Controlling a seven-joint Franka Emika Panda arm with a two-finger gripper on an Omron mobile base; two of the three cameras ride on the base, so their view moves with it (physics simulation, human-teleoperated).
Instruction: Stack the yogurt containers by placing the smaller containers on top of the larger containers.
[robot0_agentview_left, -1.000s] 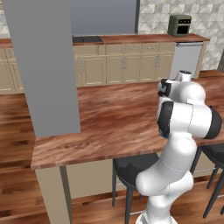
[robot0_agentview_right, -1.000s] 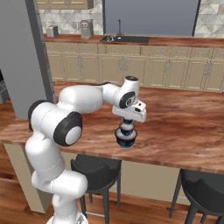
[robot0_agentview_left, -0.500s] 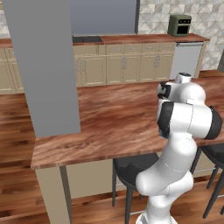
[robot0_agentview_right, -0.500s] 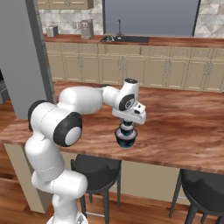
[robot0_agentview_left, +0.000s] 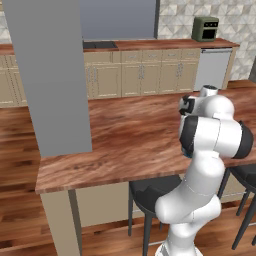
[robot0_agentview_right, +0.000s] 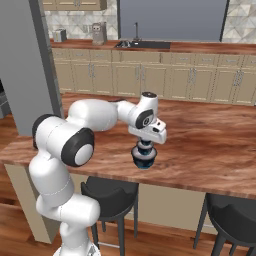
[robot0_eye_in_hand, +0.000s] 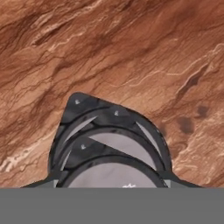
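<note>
Two yogurt containers stand stacked near the front edge of the wooden island counter (robot0_agentview_right: 210, 150). The widest dark blue cup (robot0_agentview_right: 144, 161) sits at the bottom, and a narrower dark cup (robot0_agentview_right: 143, 149) rests on its top. My gripper (robot0_agentview_right: 144, 147) points straight down over the stack, its fingers shut on a third, smallest cup. In the hand view that cup's pale top (robot0_eye_in_hand: 114, 176) lies closest. Behind it shows the narrower cup's pale top (robot0_eye_in_hand: 120, 143) inside its dark rim.
Black stools (robot0_agentview_right: 109, 192) stand under the counter's front edge, one more at the right (robot0_agentview_right: 235, 215). A grey pillar (robot0_agentview_right: 22, 65) rises at the counter's left end. Cabinets with a sink (robot0_agentview_right: 142, 45) line the back wall, with a green toaster oven (robot0_agentview_left: 205, 29) on them.
</note>
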